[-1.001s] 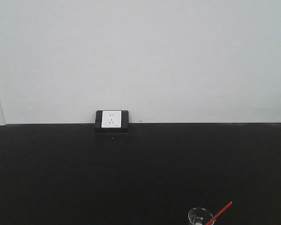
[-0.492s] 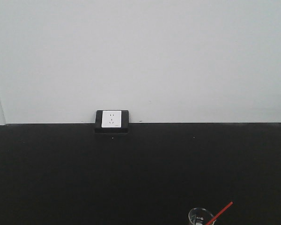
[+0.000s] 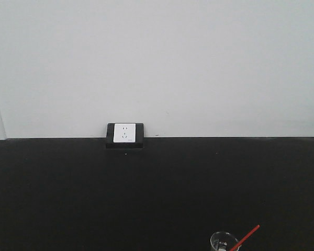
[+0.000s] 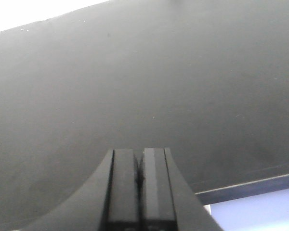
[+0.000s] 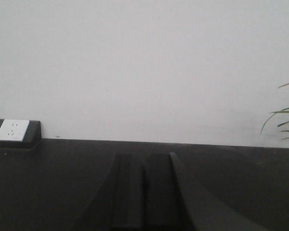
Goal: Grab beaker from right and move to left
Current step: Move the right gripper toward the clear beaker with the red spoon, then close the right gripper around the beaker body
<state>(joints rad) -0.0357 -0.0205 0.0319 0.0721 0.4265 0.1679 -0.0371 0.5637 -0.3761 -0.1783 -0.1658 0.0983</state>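
beaker (image 3: 223,242) front view only, left hand (image 4: 140,153) closed, right hand (image 5: 144,158) closed

Beaker (image 3: 223,243) with leaning red stick (image 3: 247,236)

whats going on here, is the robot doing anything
Nothing is being handled right now. The small glass beaker with a red stick stands alone at the right of the black table. The left gripper and right gripper are both shut and empty; neither wrist view shows the beaker.
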